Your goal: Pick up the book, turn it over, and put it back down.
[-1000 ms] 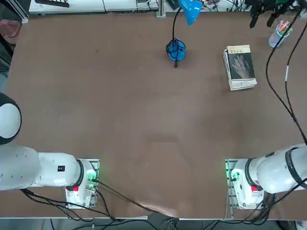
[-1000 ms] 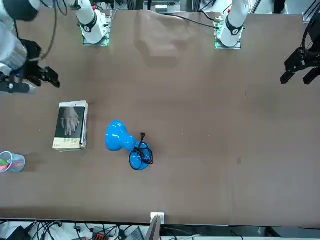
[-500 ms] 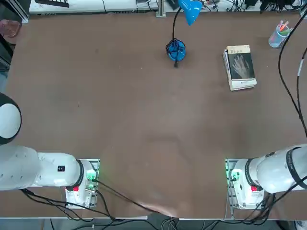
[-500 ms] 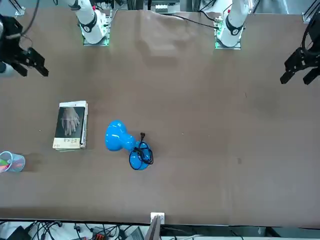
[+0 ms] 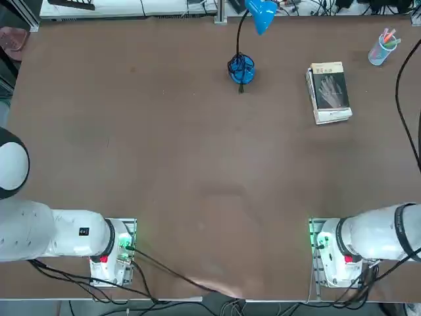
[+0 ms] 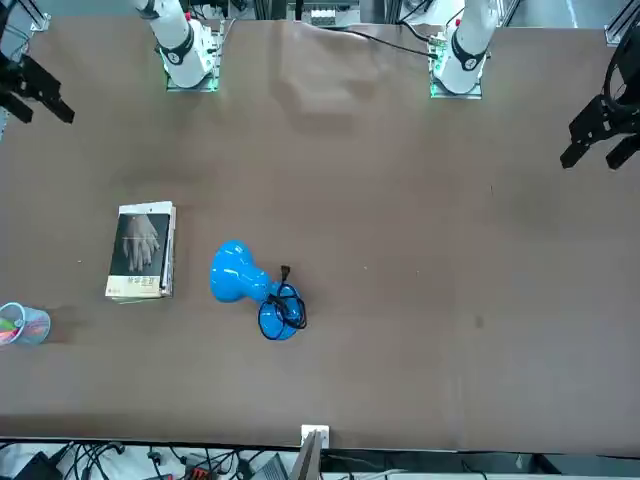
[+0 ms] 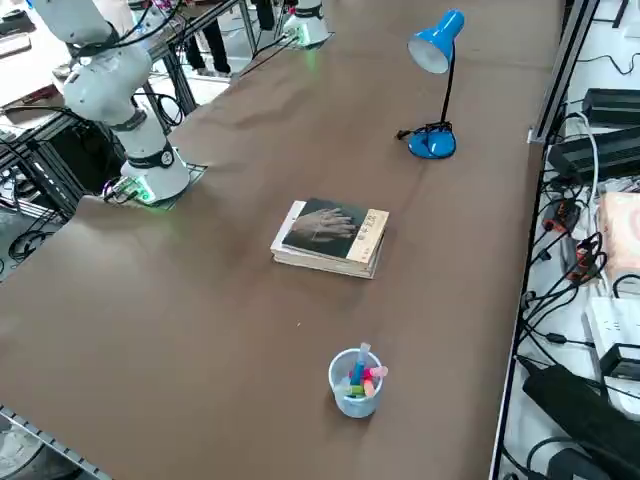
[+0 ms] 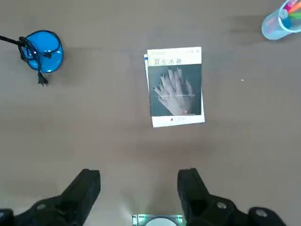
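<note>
the wrist and front cams show the right gripper (image 8: 139, 188), fingers spread wide, empty, high above the book (image 8: 175, 86). book lies flat near the lamp (image 5: 242, 68), grey cover up, on the brown table (image 5: 197, 164).

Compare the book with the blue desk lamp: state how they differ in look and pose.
The book lies flat, a grey rectangle bearing a pale hand image; the desk lamp stands upright, bright blue, with a round base and thin black stem. The book has white page edges; the lamp trails a black cord. Both rest on the brown table, untouched.
</note>
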Tool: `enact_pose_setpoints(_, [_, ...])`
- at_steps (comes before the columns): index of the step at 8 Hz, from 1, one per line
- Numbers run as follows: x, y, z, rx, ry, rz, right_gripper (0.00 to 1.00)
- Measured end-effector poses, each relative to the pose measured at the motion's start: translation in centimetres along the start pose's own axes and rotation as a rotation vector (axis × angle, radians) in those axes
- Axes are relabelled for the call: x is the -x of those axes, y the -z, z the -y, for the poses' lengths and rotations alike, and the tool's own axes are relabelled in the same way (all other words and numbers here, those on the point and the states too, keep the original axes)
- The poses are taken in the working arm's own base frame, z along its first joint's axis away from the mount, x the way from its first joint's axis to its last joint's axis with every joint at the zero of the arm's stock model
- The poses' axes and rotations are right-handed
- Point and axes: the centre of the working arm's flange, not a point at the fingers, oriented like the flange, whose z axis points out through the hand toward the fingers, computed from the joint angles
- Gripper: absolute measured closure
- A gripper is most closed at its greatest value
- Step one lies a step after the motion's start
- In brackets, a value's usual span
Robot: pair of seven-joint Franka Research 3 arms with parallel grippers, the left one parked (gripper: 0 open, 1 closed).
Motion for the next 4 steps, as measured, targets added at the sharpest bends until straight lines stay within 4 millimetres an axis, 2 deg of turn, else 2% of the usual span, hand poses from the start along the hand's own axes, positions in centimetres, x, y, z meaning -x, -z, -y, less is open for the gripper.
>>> enact_pose_setpoints(2, [-0.3, -1.1, 1.2, 0.007, 0.013, -0.023, 0.0])
enact_pose_setpoints(4, [-0.6, -2.7, 1.3, 0.009, 0.013, -0.036, 0.0])
